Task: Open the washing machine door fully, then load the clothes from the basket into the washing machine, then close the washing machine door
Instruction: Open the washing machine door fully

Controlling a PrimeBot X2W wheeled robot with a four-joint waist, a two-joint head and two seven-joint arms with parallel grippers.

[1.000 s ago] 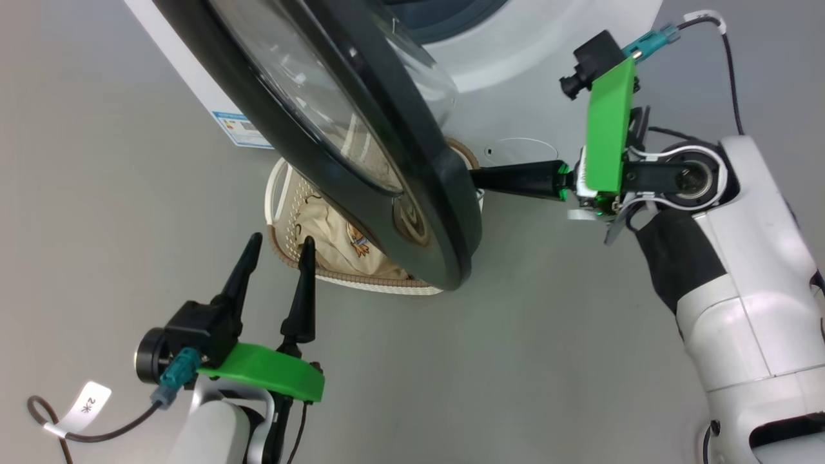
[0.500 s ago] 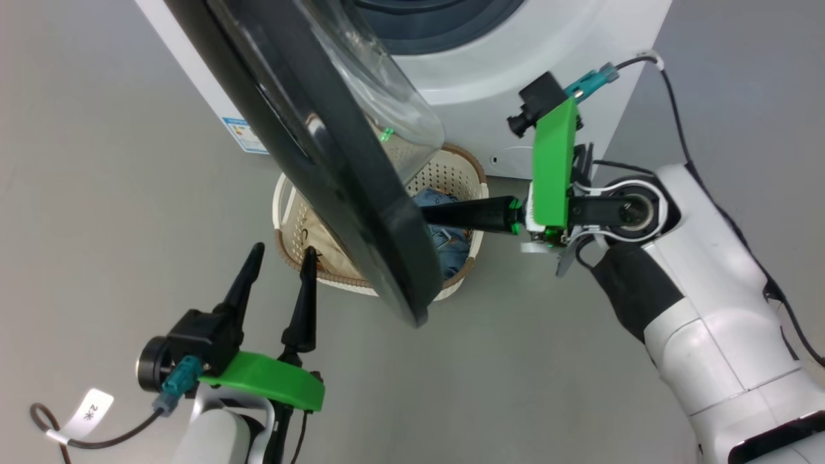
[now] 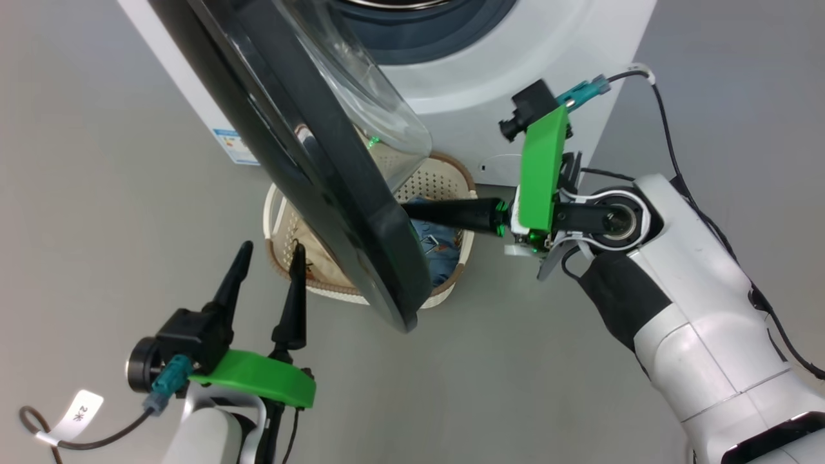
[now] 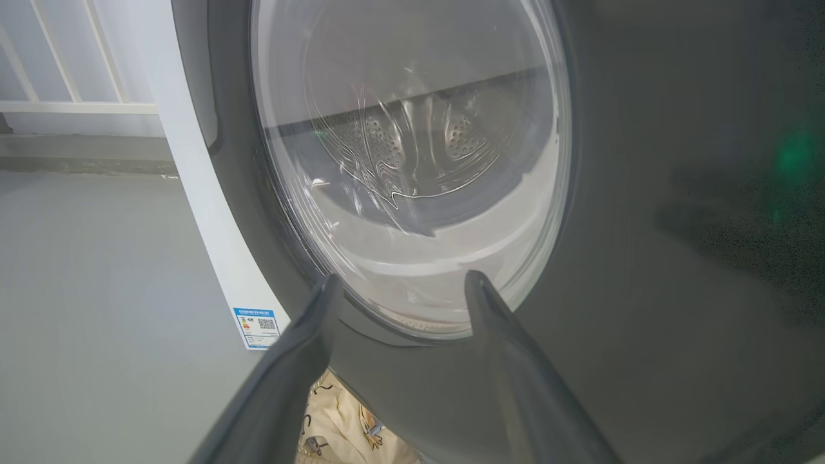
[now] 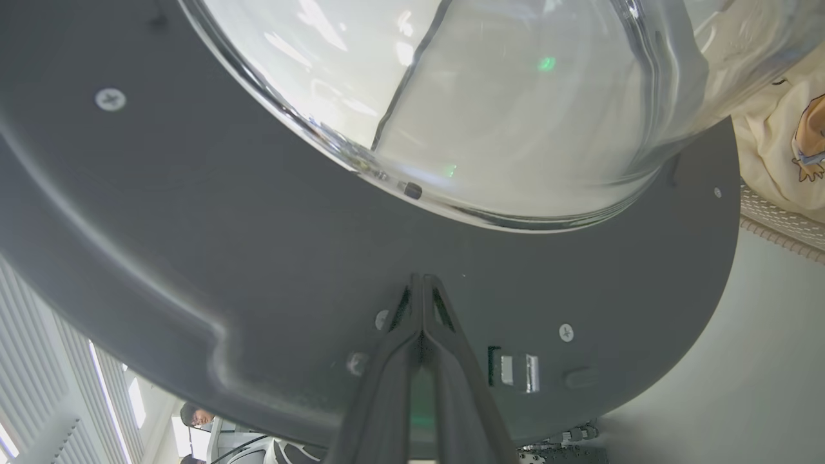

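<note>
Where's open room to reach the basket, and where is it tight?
Free: bare floor left of the basket, between the left gripper and the washing machine; also floor between the door and the right arm. Crowded: over the basket, where the door and the shut right gripper cross.

The basket (image 3: 445,177) is set before the washing machine (image 3: 515,96), with the clothes (image 3: 438,248) laid in it. The door (image 3: 361,232) is hung out over the basket. The left claw (image 3: 271,248) is placed left of the door, the right claw (image 5: 422,280) right of it.
</note>
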